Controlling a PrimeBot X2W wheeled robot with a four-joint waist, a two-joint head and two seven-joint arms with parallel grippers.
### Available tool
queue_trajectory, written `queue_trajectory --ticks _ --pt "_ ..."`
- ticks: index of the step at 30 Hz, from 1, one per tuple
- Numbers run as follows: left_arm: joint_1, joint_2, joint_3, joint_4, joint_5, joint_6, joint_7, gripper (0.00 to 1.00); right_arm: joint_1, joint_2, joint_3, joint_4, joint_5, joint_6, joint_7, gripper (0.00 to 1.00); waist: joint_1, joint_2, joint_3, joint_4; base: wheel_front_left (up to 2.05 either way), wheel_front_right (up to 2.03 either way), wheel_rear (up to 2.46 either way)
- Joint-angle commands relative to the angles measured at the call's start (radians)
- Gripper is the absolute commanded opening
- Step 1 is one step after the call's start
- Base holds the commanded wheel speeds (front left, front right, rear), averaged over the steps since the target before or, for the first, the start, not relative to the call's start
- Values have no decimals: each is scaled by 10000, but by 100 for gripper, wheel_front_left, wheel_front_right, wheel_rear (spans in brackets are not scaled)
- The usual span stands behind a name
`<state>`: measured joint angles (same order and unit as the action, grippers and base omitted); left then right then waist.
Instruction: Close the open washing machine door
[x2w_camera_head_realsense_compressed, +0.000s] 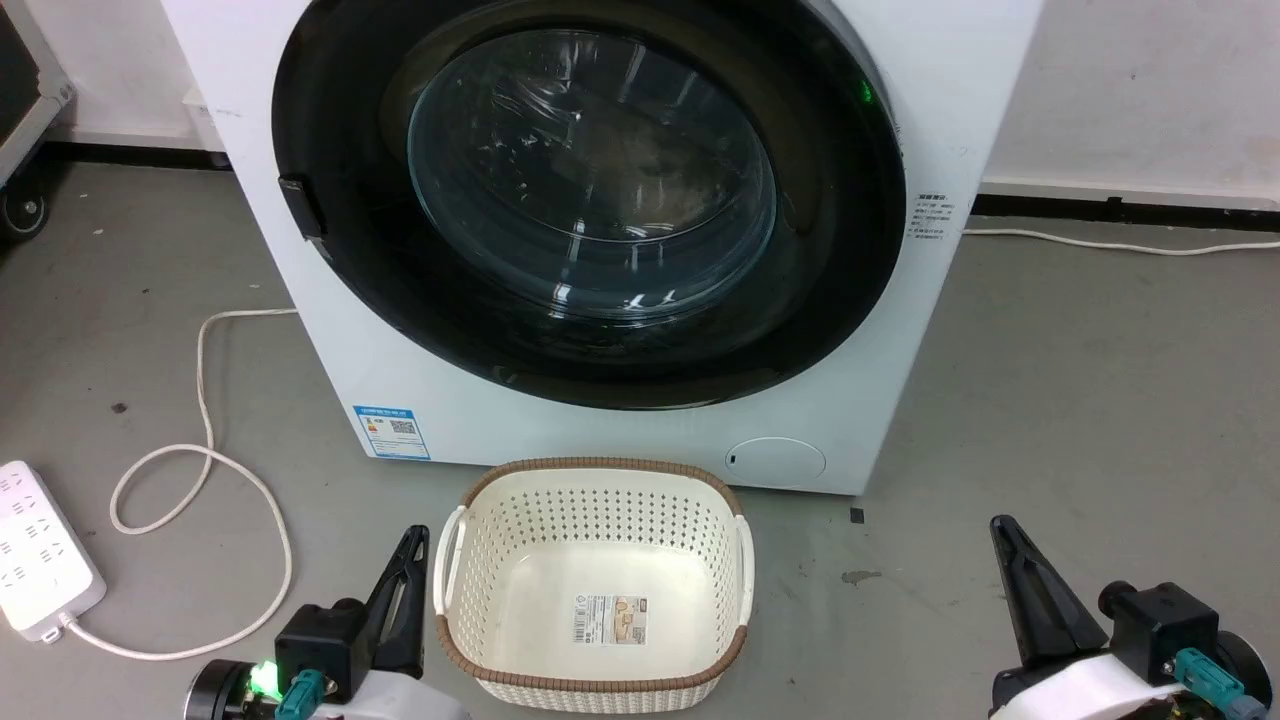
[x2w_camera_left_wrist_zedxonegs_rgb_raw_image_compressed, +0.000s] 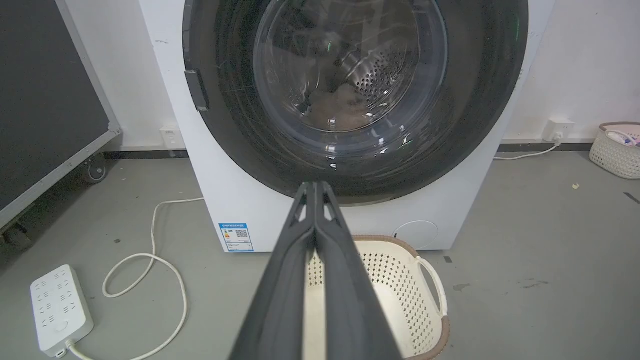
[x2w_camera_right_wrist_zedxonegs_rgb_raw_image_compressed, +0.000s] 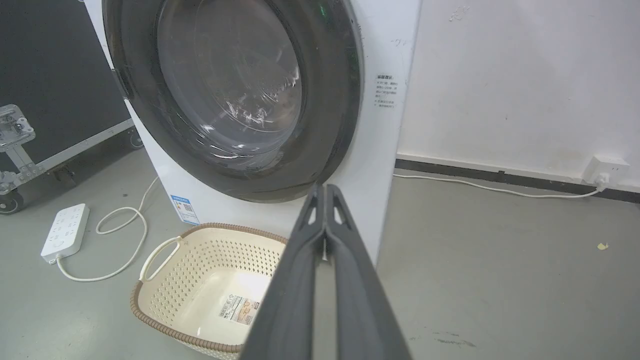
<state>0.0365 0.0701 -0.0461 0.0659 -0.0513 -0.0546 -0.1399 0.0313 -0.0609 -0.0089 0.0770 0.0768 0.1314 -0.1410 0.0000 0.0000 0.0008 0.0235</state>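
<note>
On my head view I count one washing machine (x2w_camera_head_realsense_compressed: 560, 430), and its one washing machine door (x2w_camera_head_realsense_compressed: 600, 200) sits flat against the machine's front, with the glass bowl in the middle. Low on the machine are one blue sticker (x2w_camera_head_realsense_compressed: 392, 432) and one round flap (x2w_camera_head_realsense_compressed: 775, 462). Just in front of the machine stands one cream basket (x2w_camera_head_realsense_compressed: 600, 466), which has nothing in it. To the machine's left, one power strip (x2w_camera_head_realsense_compressed: 35, 560) and one looped white cable (x2w_camera_head_realsense_compressed: 200, 470) lie on the floor (x2w_camera_head_realsense_compressed: 1080, 400). My two tools are well short of the machine. The left tool (x2w_camera_head_realsense_compressed: 412, 545) is beside the basket and the right tool (x2w_camera_head_realsense_compressed: 1003, 535) is further off, each a single dark wedge.

On the left wrist view, that tool's two fingers are pressed together, pointing at the door's lower rim. Right of the machine I see one wall socket (x2w_camera_left_wrist_zedxonegs_rgb_raw_image_compressed: 557, 129) and a second basket (x2w_camera_left_wrist_zedxonegs_rgb_raw_image_compressed: 617, 150).

On the right wrist view, its two fingers are likewise pressed together, holding nothing and aimed at the machine's front right corner.
</note>
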Motion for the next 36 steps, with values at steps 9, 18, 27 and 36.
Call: queue_trajectory --ticks 9,18,27,36 --pt "-167 -66 99 -152 136 129 231 0 -143 55 24 -186 -175 -4 234 0 0 0 -1 -33 0 0 0" --pt "-198 -87 156 -232 196 194 414 0 -170 63 34 -278 -268 -5 419 0 0 0 -2 -65 0 0 0" --pt "-230 -108 213 -312 255 260 598 0 -197 71 44 -370 -362 -5 605 0 0 0 -3 -97 0 0 0" --pt "-260 -129 270 -391 314 325 782 0 -223 79 55 -461 -455 -6 789 0 0 0 -4 -128 0 0 0"
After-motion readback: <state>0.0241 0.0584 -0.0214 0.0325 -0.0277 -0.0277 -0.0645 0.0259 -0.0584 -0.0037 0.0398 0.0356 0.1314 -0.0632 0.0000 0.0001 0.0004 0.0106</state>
